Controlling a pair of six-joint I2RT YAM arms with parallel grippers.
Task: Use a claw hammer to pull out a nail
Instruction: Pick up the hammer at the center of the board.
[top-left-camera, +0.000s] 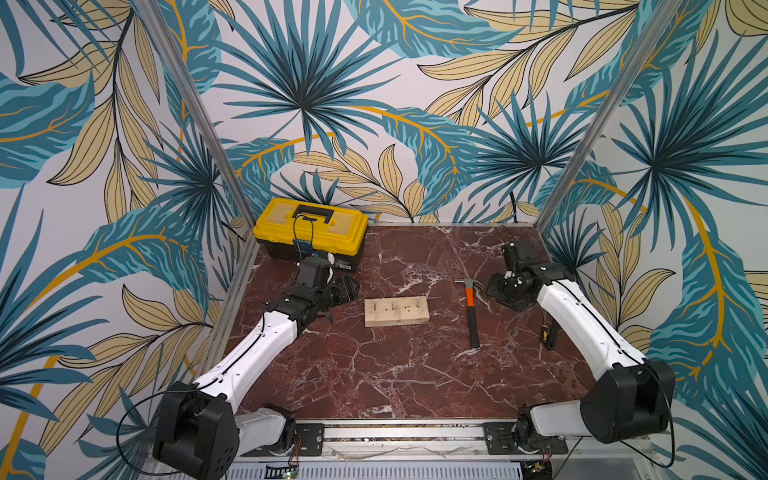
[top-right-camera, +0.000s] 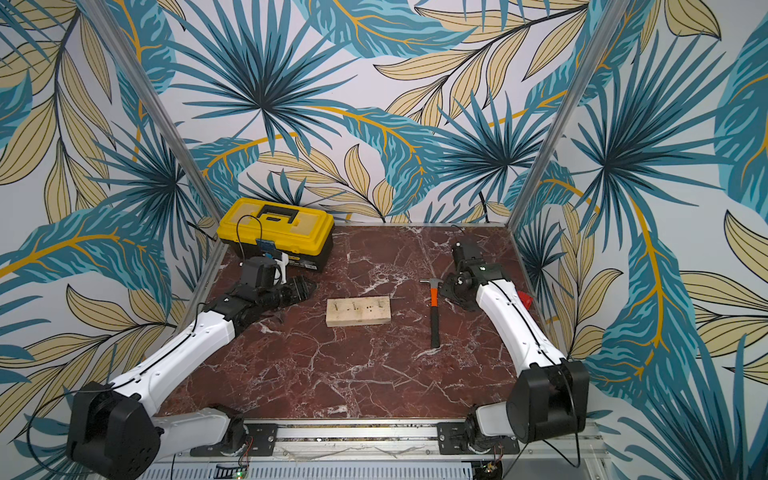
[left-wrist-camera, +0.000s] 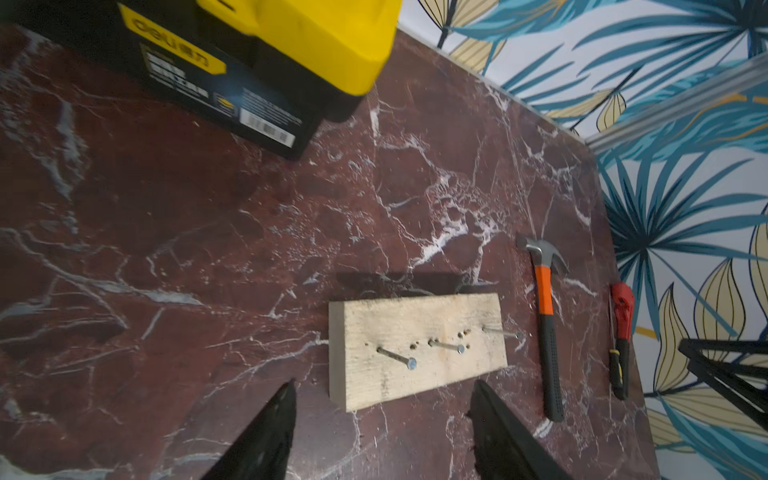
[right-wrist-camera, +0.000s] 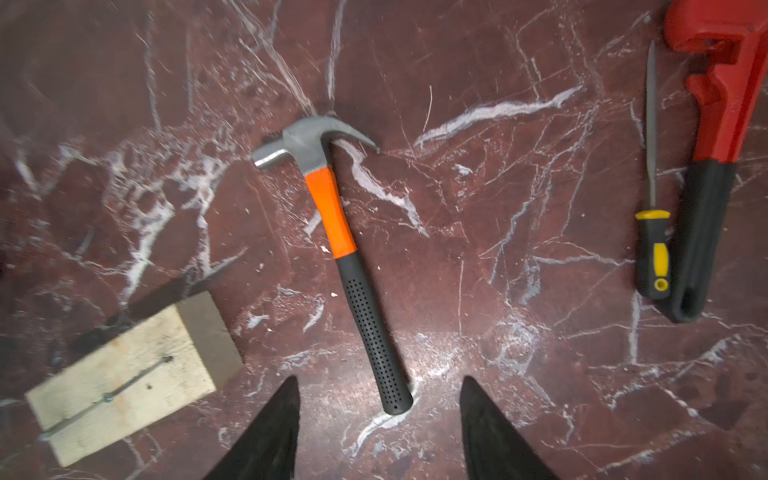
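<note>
White arms bent low, left claw apart near wood block, right claw apart near claw hammer

Both arms, same build.
- Left arm and right arm: long, rounded white shells. A thin black cable runs along each.
- Elbow housings: black, boxy, with rounded corners. The left one has small round holes on its face.
- Wrist sections: black, each with a small white mark.
- Base plates: black, with silver screws.
- Left gripper and right gripper: black fingers tapering to points.
</note>
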